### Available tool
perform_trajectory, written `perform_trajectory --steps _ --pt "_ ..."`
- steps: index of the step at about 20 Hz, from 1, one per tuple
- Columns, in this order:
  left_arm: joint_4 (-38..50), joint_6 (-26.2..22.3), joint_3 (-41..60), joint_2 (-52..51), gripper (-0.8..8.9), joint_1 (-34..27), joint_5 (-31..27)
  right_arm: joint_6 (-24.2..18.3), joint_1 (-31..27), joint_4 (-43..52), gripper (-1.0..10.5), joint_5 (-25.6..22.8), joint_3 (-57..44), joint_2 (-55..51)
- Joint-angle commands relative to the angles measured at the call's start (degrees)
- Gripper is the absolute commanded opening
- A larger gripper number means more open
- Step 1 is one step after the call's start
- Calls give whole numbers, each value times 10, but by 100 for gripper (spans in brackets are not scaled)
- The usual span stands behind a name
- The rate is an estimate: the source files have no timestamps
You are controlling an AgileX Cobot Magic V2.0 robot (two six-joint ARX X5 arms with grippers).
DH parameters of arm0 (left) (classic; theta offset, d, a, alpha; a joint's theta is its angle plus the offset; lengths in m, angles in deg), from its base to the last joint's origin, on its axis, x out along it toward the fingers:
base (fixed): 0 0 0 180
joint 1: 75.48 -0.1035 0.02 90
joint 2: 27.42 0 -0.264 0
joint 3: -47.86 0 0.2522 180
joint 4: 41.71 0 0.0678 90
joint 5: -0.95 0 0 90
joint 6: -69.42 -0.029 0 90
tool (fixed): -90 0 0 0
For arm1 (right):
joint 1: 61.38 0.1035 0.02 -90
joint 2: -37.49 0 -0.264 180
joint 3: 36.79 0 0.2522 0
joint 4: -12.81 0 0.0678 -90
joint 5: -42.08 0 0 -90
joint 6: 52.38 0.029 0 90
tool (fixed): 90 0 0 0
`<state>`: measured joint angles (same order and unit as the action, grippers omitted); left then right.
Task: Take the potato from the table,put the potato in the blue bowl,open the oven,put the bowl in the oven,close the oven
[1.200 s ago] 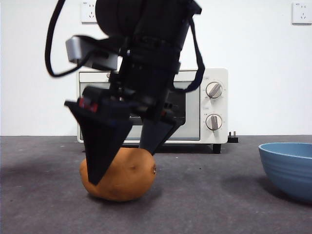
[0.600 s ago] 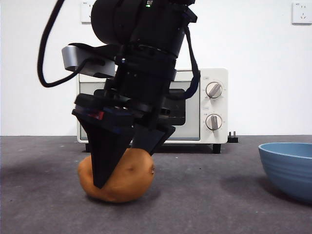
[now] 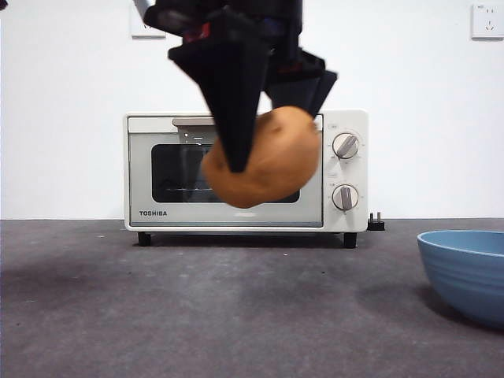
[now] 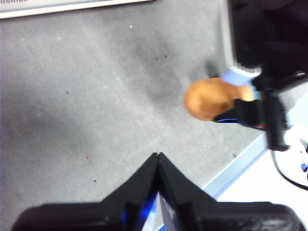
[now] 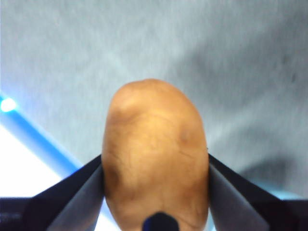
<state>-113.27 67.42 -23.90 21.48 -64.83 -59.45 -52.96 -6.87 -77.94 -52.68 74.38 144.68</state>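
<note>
The orange-brown potato (image 3: 264, 159) hangs well above the dark grey table (image 3: 197, 315), in front of the cream oven (image 3: 246, 169), whose door is closed. My right gripper (image 3: 260, 150) is shut on the potato (image 5: 155, 159), one black jaw on each side of it. The blue bowl (image 3: 466, 272) stands at the right edge of the front view, to the right of the potato and lower. My left gripper (image 4: 158, 161) is shut and holds nothing; it hovers above the table, and its view shows the potato (image 4: 211, 98) in the other arm's grasp.
The oven's two knobs (image 3: 346, 146) and beige handle (image 3: 193, 121) face the front. A black plug (image 3: 377, 222) lies right of the oven. A pale table edge (image 4: 236, 166) runs near the left gripper.
The right gripper has lifted the potato off the table, up and to the right, to the height of the oven door. The arm's body has risen out of the picture's top.
</note>
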Motion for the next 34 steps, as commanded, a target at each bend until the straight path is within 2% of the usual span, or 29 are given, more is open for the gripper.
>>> perform_trajectory --steps 1,8,13,18,21,24,26,29,31,34 --pt "4 -10 -3 3 -5 2 4 15 1 -16 1 -7 -10 -18" --pt "4 -10 -3 9 -5 2 5 56 -46 -16 1 -21 -89 -178" --pt "5 -5 -3 9 -5 2 5 110 -94 6 1 -75 -220 -345" --pt "5 -2 -3 10 -5 2 5 166 -145 99 0 -76 -365 -464" --pt "7 5 -3 10 -5 2 4 172 -175 149 0 -71 -433 -472" --pt "10 6 -3 10 -5 2 4 171 -206 233 -2 -28 -494 -461" --pt "13 16 -3 11 -5 2 4 171 -233 272 -2 -30 -521 -450" --pt "20 20 -3 12 -5 2 5 168 -273 299 -1 -14 -533 -426" --pt "25 21 -3 16 -5 2 5 153 -292 324 -1 31 -533 -403" --pt "26 21 -3 22 -5 2 5 153 -298 348 0 39 -533 -375"
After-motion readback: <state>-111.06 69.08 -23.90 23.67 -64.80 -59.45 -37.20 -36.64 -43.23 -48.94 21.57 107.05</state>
